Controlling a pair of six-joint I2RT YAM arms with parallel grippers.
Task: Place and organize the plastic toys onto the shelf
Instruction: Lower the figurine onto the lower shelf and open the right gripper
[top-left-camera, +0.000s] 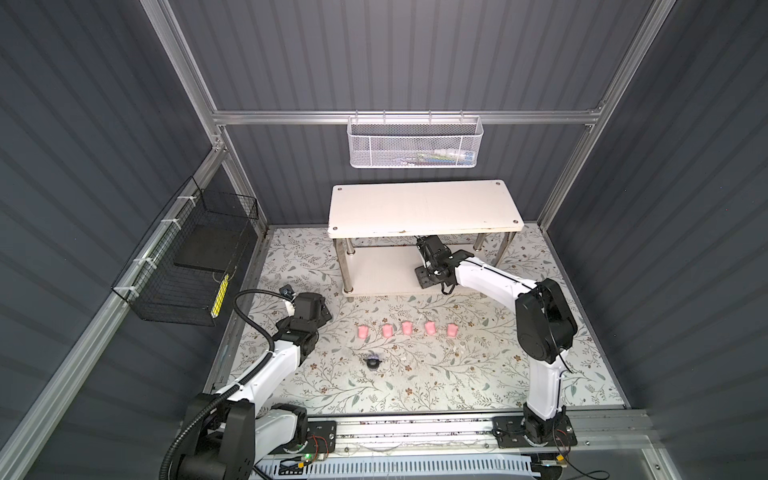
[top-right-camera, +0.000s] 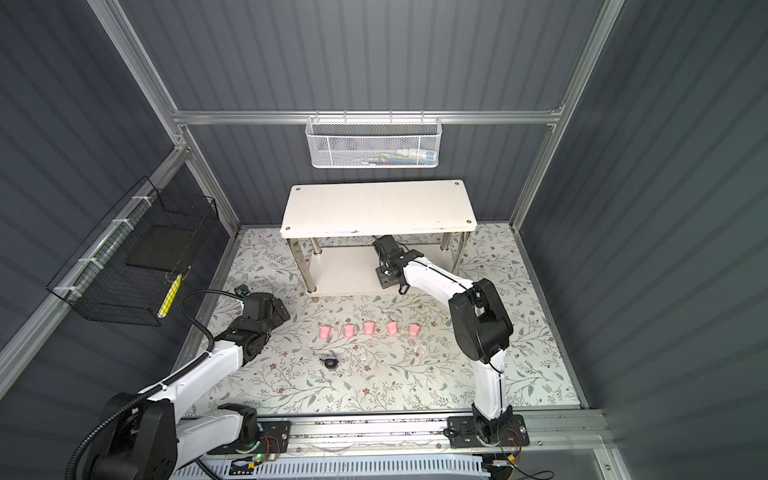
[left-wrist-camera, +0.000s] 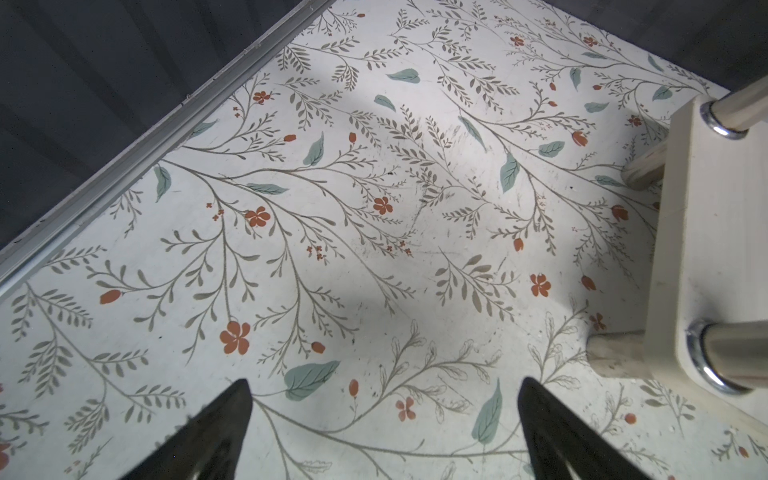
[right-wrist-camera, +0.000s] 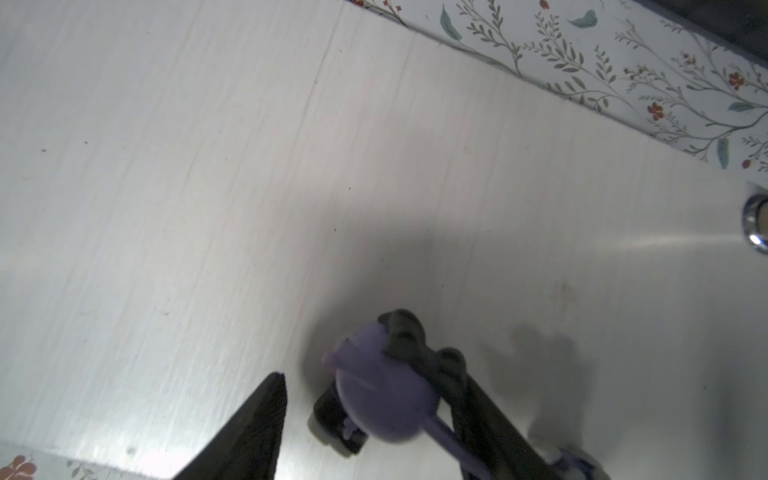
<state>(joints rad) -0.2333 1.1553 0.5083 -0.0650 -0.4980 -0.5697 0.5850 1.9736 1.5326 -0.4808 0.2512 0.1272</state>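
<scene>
Status: right gripper (right-wrist-camera: 361, 374) is reaching in under the top tier (top-left-camera: 424, 208) of the shelf (top-left-camera: 338, 237), over the lower tier (right-wrist-camera: 249, 166). The reach is low and flat because the top board blocks any approach from above. Jaws are parted: one finger stands clear of the dark toy (right-wrist-camera: 386, 399) and the other touches its black side, so nothing is clamped. I read this as the release step. The toy is on the lower tier, roughly mid-length, lavender face toward the wrist camera. It looks tilted against that finger, but it's blurred, so can't tell if it stands on its own. Risk: backing out could drag or tip it, so I'd open fully and pull straight back along the entry line. The left gripper (left-wrist-camera: 384, 382) is spread wide and empty, hovering over the mat (left-wrist-camera: 374, 208) just off the shelf's left end. It's parked clear of the other arm, with no toy near it. On the mat: five pink toys (top-left-camera: 407, 327) in a neat row in front of the shelf, slightly apart from each other. A second dark toy (top-left-camera: 371, 360) sits alone just in front of the row's left end. A third dark one is partly visible on the lower tier, beside the right gripper. The top tier itself is bare. Judgement: early in the task, most toys not yet shelved. The spaced row leaves finger room for one-at-a-time picks.
</scene>
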